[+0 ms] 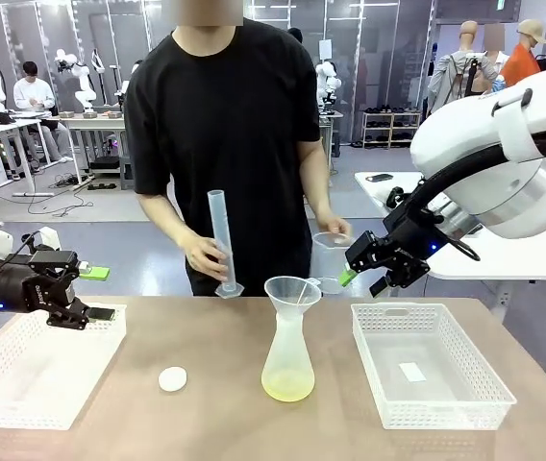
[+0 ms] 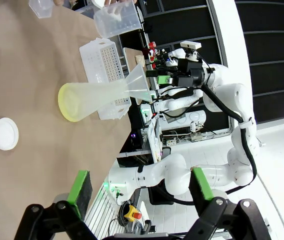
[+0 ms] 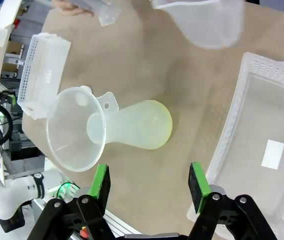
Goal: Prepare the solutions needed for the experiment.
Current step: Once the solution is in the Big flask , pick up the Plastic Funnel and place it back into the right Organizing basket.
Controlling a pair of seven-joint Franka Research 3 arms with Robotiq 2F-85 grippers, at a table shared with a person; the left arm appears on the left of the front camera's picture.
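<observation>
Tan table [image 1: 206,336], flask [image 1: 285,348] under funnel [image 1: 292,290] holding shallow yellow solutions [image 1: 287,387] — left pincer [image 2: 140,186] spread, right pincer [image 3: 148,181] spread.

Lit brightly and evenly from overhead. Faint, soft shadows only on the table [image 1: 206,336]. Sharp across front view. Bent at edges in wrist views; blurred on beaker [image 3: 207,25] at right wrist view's far edge.

Flask [image 1: 287,360] (upright) blocks table [image 1: 206,423] middle.
</observation>
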